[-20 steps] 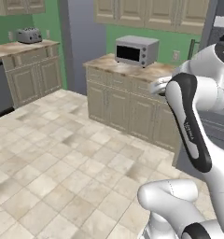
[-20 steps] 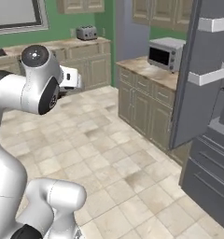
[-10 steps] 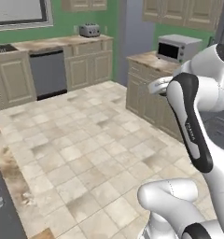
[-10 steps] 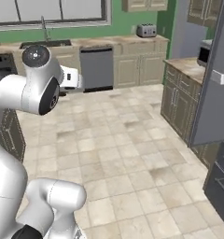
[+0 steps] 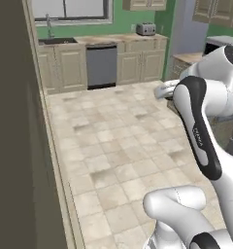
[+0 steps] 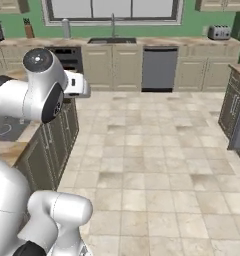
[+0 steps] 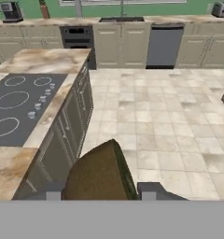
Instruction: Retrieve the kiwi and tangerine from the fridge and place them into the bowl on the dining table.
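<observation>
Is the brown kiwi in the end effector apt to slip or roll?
The kiwi looks cut, with a flat face, so it would probably not roll far once released. Its dull brown skin suggests little slipping in the end effector, which grips it on both sides.

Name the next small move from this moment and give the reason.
Probably keep the base turning to find the dining table. The gripper is shut on a cut piece of brown-skinned fruit, likely the kiwi, and ahead lies the island with the dark cooktop, not a table with a bowl.
</observation>
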